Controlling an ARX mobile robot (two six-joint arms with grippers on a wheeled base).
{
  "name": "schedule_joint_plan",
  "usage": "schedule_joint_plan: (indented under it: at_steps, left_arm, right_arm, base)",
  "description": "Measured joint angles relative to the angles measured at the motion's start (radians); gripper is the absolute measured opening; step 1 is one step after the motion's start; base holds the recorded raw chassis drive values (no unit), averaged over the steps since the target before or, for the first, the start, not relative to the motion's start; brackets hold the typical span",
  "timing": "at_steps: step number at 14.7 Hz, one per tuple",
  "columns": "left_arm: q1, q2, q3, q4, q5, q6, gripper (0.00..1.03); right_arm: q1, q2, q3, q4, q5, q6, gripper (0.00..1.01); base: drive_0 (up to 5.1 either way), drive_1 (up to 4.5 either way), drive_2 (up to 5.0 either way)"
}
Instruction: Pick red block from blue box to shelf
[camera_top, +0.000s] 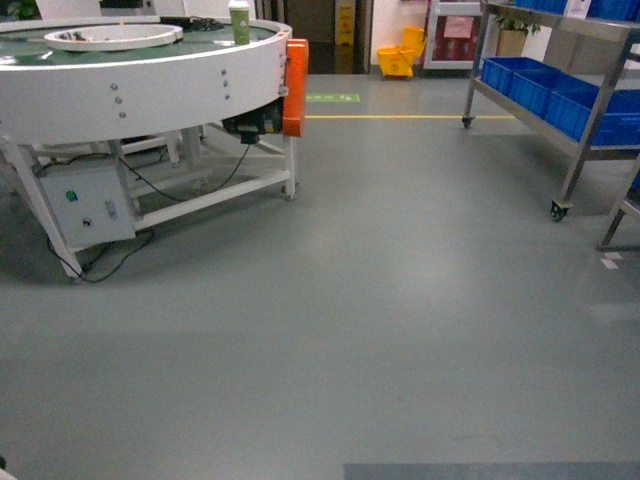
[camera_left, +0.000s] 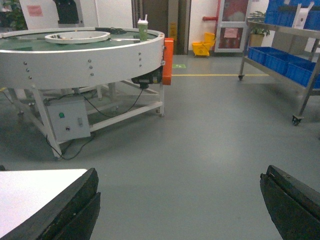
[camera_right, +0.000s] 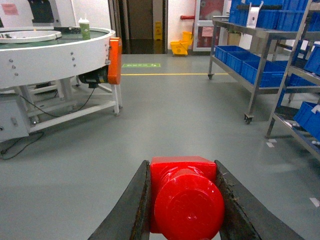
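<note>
Now pinching the red block (camera_right: 186, 197) between right gripper (camera_right: 182, 205) fingers, stud facing camera. Holding left gripper (camera_left: 180, 205) spread wide, shelf (camera_right: 260, 50) standing at two o'clock.

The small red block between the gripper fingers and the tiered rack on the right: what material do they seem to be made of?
The small glossy red block, shut in the right gripper, looks like moulded plastic: smooth, with soft highlights on its round stud. The tiered silver rack appears to be bare metal, perhaps stainless steel: grey square uprights with a dull sheen. It holds dark blue crates, probably plastic.
</note>
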Motion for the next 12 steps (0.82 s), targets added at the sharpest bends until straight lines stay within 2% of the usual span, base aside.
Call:
schedule_joint_plan:
  at_steps: [12]
  left_arm:
    - [0.0,0.0,0.0,0.001,0.0,0.0,0.98]
  right_arm:
    - [0.0,0.0,0.0,0.0,0.0,0.0,0.27]
  base:
    - [0.0,4.08,-4.2]
